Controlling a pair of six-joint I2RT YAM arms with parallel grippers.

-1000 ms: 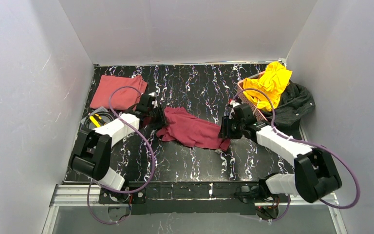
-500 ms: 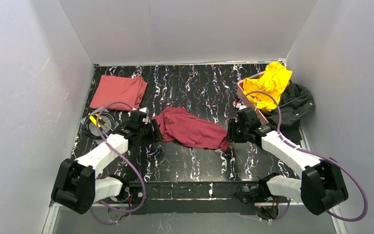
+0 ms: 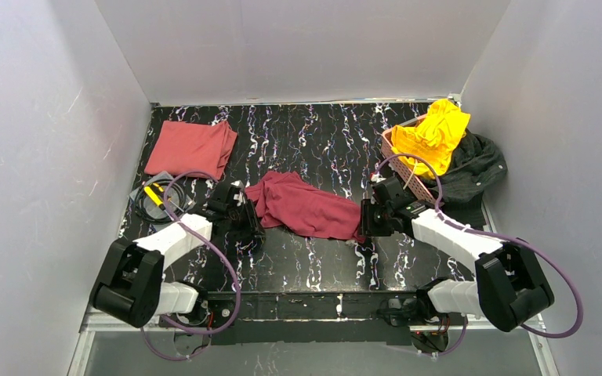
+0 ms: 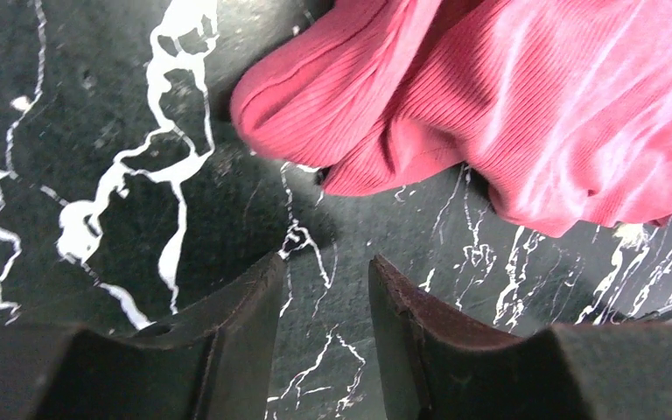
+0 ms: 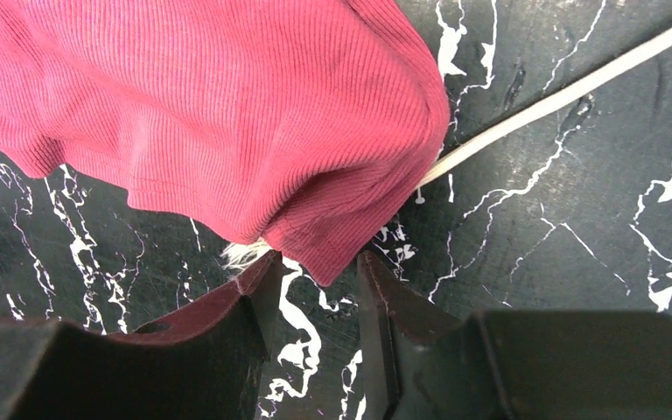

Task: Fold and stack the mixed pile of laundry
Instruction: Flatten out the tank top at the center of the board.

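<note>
Drawn back since a second ago, the left end effector [image 4: 325,262] stands apart and empty, the dark maroon garment [image 3: 310,207] bunched just ahead. The right end effector [image 5: 315,259], likewise apart, straddles the opposite corner; soft, light cloth, probably best pinched at the hems.

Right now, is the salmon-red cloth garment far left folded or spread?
Folded: the salmon-red cloth garment lies as a compact flat rectangle.
</note>
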